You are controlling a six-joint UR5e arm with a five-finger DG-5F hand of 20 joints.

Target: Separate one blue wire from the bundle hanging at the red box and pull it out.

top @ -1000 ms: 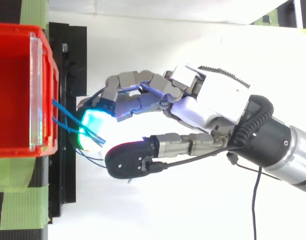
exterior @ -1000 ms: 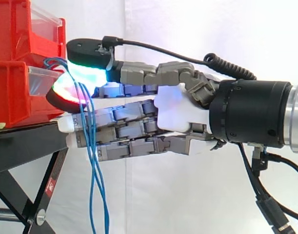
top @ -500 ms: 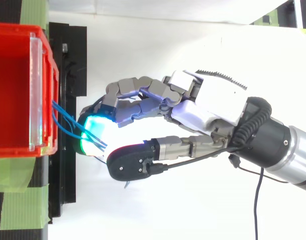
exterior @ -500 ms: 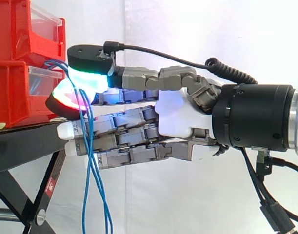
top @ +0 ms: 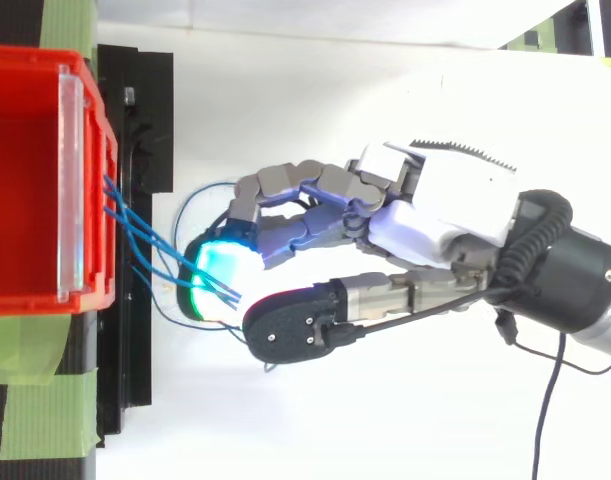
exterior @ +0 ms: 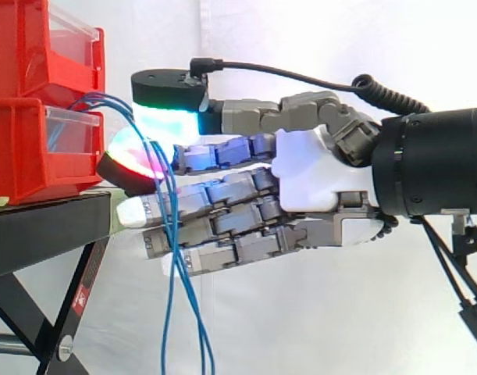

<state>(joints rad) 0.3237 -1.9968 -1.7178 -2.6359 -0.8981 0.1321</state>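
1. Just off the front of the red box point(exterior: 35, 148), the blue wires point(exterior: 172, 234) left the box, arched across the short gap and dropped between my thumb and one curled finger. From there they hung loose in front of my lower fingers point(exterior: 222, 191) and on down past the level of the black stand point(exterior: 43, 234).
2. My fingers were narrow: the thumb was pressed toward that one finger with the wires pinched between the glowing pads. The other fingers lay nearly straight underneath, and the hanging strands ran across them.
3. From above, several strands fanned from the box to the pad of my hand point(top: 435, 215). I judged that I had more than one in the pinch, so the separating was not done.
4. Pulling away like this could have dragged the whole bundle out, because the pinch was closed across several strands at once.
5. A light grip could have let the thin strands slide through the pads and drop back.
6. The loose tails could have snagged on my lower fingers as I drew back.
7. If the wires were held fast inside, a hard pull could have shifted the box on the stand.
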